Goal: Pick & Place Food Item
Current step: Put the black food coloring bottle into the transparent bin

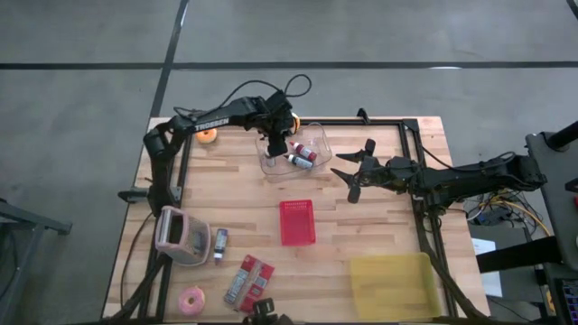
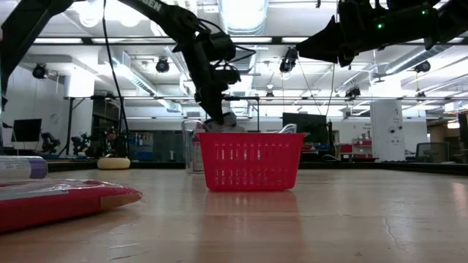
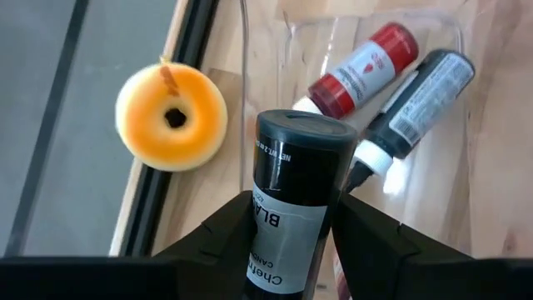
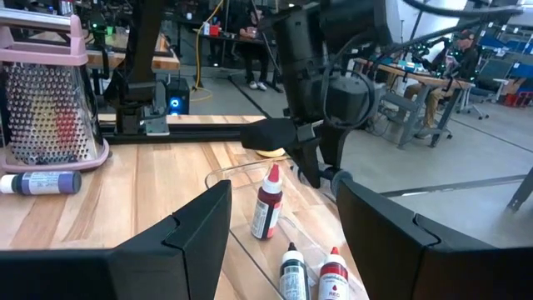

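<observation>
Now 5 bottles: 3 in clear bin (image 1: 318, 144), 1 on table by grater, 1 black bottle (image 3: 294, 200) pinched by left pincer (image 3: 291, 250); right pincer (image 4: 279, 242) spread.

Even, bright overhead light is cast on the surface (image 1: 361, 226), with only soft shadows seen. In the low view, glare is produced by ceiling lamps (image 2: 245, 13) at the upper centre, and the red packet (image 2: 58, 201) at lower left is blurred. The clear container (image 3: 466, 125) in the left wrist view is marked by pale reflections.
</observation>
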`<state>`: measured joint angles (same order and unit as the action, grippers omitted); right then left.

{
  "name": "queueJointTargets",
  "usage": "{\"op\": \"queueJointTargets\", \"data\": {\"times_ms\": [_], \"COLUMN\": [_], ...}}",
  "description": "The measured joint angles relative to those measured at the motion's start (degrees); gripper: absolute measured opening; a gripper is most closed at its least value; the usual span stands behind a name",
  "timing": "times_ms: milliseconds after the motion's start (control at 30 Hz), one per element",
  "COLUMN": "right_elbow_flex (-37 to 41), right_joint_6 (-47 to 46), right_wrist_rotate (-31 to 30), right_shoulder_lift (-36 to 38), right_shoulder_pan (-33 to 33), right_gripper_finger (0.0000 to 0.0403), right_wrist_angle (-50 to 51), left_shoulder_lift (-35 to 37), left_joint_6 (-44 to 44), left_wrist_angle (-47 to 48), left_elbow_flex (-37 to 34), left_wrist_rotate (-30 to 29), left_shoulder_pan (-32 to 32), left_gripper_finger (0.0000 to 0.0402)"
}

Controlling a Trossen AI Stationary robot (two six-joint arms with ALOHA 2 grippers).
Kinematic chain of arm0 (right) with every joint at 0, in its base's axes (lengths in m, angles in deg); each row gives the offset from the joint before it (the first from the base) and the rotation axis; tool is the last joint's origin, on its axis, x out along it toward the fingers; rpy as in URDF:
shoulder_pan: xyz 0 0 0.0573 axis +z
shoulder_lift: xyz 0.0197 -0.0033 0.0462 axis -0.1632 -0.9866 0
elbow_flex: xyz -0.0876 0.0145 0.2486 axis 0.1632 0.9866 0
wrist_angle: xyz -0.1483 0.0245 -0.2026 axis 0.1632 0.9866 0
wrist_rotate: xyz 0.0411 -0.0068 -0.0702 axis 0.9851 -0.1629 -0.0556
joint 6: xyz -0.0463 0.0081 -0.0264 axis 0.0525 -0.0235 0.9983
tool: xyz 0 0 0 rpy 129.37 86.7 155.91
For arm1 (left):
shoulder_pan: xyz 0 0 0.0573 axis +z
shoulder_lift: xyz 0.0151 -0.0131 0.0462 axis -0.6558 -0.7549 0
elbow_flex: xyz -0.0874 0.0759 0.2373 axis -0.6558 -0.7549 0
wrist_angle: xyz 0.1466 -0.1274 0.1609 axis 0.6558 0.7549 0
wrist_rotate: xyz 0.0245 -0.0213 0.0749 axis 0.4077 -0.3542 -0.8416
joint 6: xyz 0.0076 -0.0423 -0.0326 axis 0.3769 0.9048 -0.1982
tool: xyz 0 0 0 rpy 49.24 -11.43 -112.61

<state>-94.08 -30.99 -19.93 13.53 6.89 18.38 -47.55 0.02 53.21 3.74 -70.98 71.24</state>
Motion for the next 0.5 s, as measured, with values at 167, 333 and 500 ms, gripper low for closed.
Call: {"op": "queueJointTargets", "data": {"times_ms": [167, 333, 500], "right_elbow_flex": [0.0, 0.0, 0.0], "right_joint_6": [0.0, 0.0, 0.0], "right_wrist_rotate": [0.0, 0.0, 0.0], "right_shoulder_lift": [0.0, 0.0, 0.0], "right_shoulder_pan": [0.0, 0.0, 0.0], "right_gripper_finger": [0.0215, 0.0215, 0.0215], "right_wrist_angle": [0.0, 0.0, 0.0], "left_shoulder_lift": [-0.3, -0.8, -2.7], "left_joint_6": [0.2, 1.6, 2.1], "left_wrist_angle": [0.0, 0.0, 0.4], "left_elbow_flex": [-0.1, -0.1, -0.1], "left_wrist_rotate": [0.5, 1.7, 1.7], "left_shoulder_pan": [0.0, 0.0, 0.0], "left_gripper_finger": [0.0154, 0.0154, 0.0154]}}
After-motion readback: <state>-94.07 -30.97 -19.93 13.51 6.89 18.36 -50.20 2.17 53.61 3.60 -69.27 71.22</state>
